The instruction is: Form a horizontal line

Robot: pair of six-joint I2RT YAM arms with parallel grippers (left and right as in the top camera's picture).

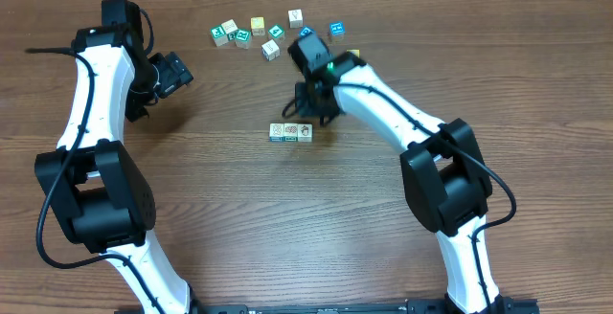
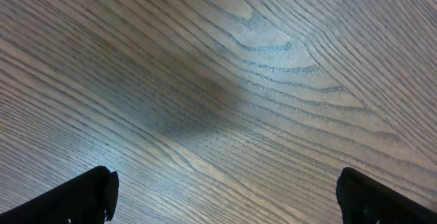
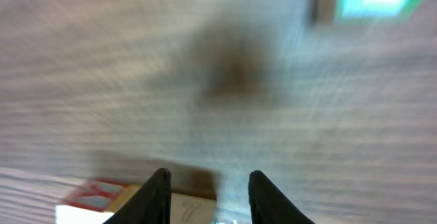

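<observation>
Wood-grain table [image 1: 220, 190], with the horizontal line [image 1: 290, 132] near its middle: three small picture cubes touching side by side. The right gripper [image 3: 208, 198] hangs low over the row's right end, fingers slightly parted, pinching nothing. The left gripper [image 2: 224, 195] is spread wide, well apart from the row. If the right gripper lifts away crooked, a fingertip could clip the end cube and skew the row.

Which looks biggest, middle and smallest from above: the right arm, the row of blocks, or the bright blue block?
Largest to smallest, seen from above:
1. right arm, much the biggest
2. row of blocks, three blocks side by side
3. bright blue block, about as big as one block in the row
</observation>
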